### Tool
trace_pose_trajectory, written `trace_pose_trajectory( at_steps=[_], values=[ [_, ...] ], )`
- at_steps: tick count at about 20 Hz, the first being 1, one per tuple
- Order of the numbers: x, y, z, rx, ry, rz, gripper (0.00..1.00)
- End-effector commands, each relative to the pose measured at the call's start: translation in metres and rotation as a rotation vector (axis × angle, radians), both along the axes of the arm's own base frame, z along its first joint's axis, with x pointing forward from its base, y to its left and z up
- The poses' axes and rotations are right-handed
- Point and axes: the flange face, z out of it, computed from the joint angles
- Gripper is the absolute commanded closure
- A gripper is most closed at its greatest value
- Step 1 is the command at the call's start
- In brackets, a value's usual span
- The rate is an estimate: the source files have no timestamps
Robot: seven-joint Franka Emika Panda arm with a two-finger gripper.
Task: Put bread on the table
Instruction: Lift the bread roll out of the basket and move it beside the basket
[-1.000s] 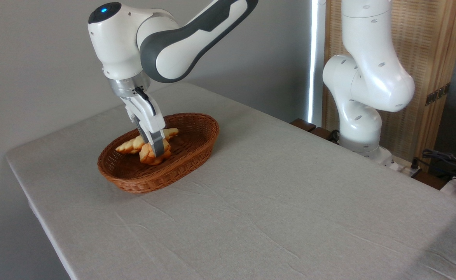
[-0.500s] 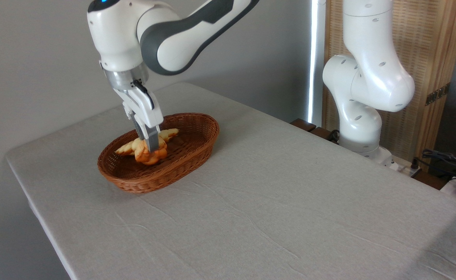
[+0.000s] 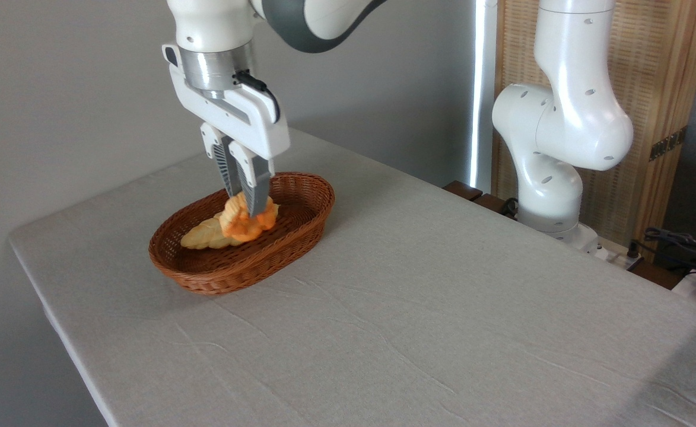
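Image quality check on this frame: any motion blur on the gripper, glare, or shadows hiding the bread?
Fixed camera: the gripper and bread are sharp, with no visible motion blur. A blown-out bright strip runs down beside the bamboo screen. The table cloth is evenly lit, darkening at the lower right corner. The basket interior is a bit shaded, but the paler loaf stays readable.

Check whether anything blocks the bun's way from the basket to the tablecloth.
The end effector is shut on the bread, above the basket floor. Only the wicker basket's rim stands between it and the table; the cloth past the rim shows nothing on it.
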Motion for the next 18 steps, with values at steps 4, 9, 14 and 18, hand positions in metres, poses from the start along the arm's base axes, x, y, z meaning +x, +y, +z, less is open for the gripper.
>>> trace_pose_trajectory(
  at_steps=[4, 9, 14, 18],
  values=[
    [-0.006, 0.041, -0.042, 0.139, 0.081, -0.015, 0.52],
    [0.002, 0.057, -0.085, 0.153, 0.16, 0.01, 0.03],
    [0.007, 0.055, -0.101, 0.154, 0.182, 0.009, 0.0],
    [0.01, 0.052, -0.088, 0.144, 0.157, 0.013, 0.0]
  ],
)
